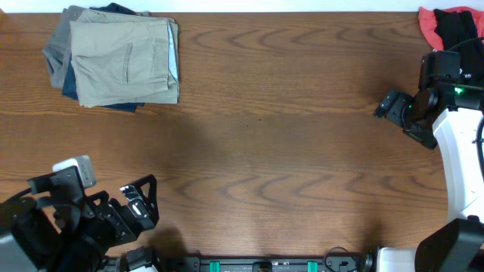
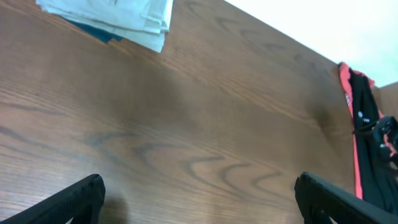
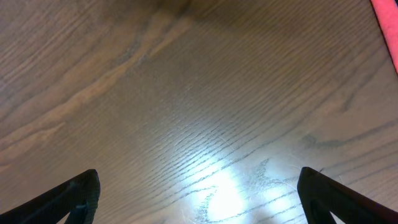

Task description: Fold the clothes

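Note:
The khaki-beige shorts (image 1: pixel 125 62) lie folded on top of a stack of navy and grey garments at the table's far left. Their corner shows at the top left of the left wrist view (image 2: pixel 124 15). My left gripper (image 1: pixel 140 202) is open and empty at the near left, far from the shorts; its fingertips show spread wide in the left wrist view (image 2: pixel 199 196). My right gripper (image 1: pixel 395 107) is open and empty at the far right, over bare wood, as the right wrist view (image 3: pixel 199 193) shows.
A red-and-black garment (image 1: pixel 452 26) lies at the far right corner, next to the right arm; it also shows in the left wrist view (image 2: pixel 364 137). The wooden table (image 1: pixel 265 151) spans the view.

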Robot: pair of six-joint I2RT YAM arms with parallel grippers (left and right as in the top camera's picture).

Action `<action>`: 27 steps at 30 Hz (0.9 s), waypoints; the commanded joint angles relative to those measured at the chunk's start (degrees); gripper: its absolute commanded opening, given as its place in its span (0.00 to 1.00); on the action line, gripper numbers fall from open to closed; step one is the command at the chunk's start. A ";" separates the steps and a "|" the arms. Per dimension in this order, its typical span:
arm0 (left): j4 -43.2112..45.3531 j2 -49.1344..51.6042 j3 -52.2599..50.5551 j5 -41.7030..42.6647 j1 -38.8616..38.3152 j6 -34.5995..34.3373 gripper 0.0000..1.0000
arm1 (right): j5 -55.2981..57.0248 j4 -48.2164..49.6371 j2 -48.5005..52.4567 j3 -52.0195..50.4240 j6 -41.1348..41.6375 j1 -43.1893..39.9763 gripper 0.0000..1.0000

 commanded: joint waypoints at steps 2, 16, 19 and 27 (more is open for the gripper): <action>6.05 -2.73 -6.69 0.13 -4.20 4.20 0.98 | 0.46 -0.09 -0.61 0.33 -0.42 -0.11 0.99; 48.30 -18.45 -44.57 -2.08 -20.90 6.12 0.98 | 0.46 -0.09 -0.61 0.33 -0.42 -0.11 0.99; 54.07 -21.49 -50.86 -6.05 -22.08 6.10 0.98 | 0.46 -0.09 -0.61 0.33 -0.42 -0.11 0.99; 69.40 -32.04 -68.06 -12.33 -22.56 6.10 0.98 | 0.46 -0.09 -0.61 0.33 -0.42 -0.11 0.99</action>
